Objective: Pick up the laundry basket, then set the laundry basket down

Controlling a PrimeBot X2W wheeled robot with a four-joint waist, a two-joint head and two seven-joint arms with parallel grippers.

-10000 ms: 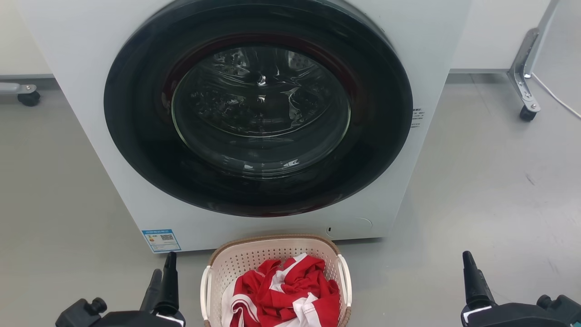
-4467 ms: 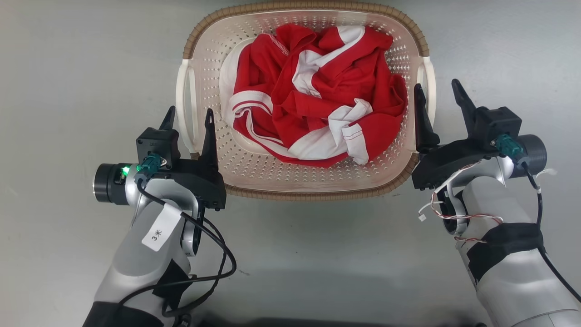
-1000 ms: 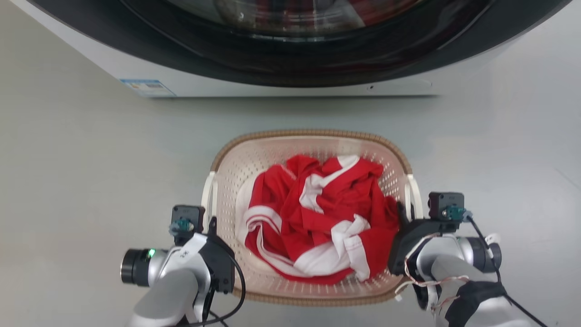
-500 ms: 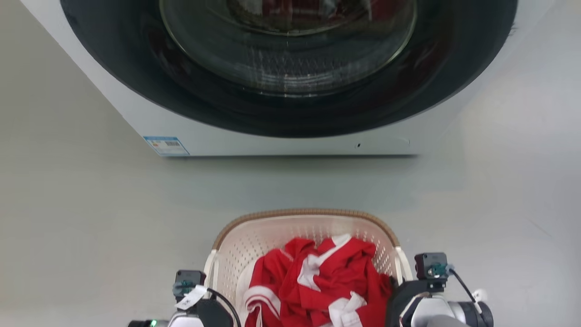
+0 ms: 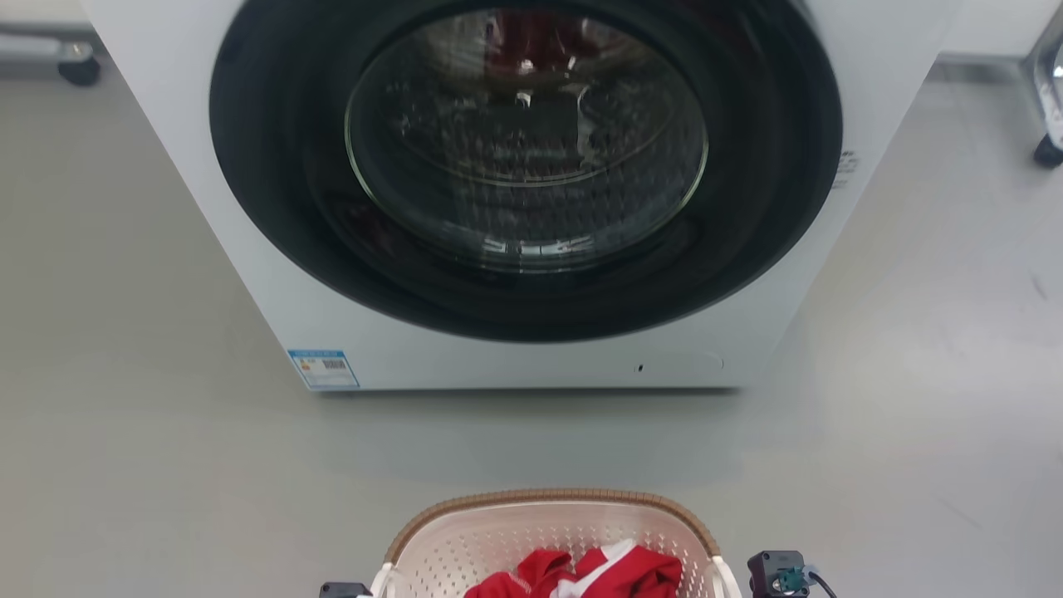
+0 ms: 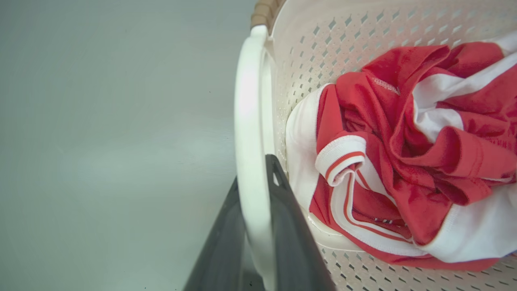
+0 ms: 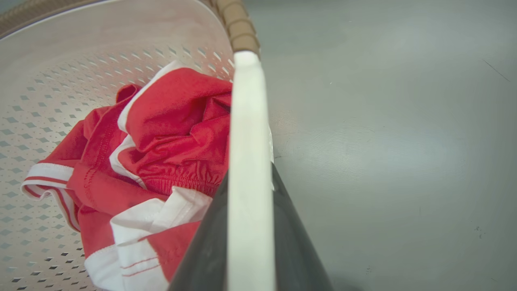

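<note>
Basket (image 6: pixel 363 32): cream, perforated, with a short piece of brown woven rim (image 6: pixel 264 10) at the top edge. White loop handle (image 6: pixel 247 121) on its side, pinched by the left gripper (image 6: pixel 253 169). Two dark fingers (image 6: pixel 291 242), one outside the loop and one inside, beside the wall. Held a crumpled red-and-white garment (image 6: pixel 404 141), heaped on the bottom and touching the near wall. Plain grey floor (image 6: pixel 101 141) left of the handle.

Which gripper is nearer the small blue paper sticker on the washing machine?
Left. The left gripper sits almost directly before the sticker; the right gripper sits well to its right.
</note>
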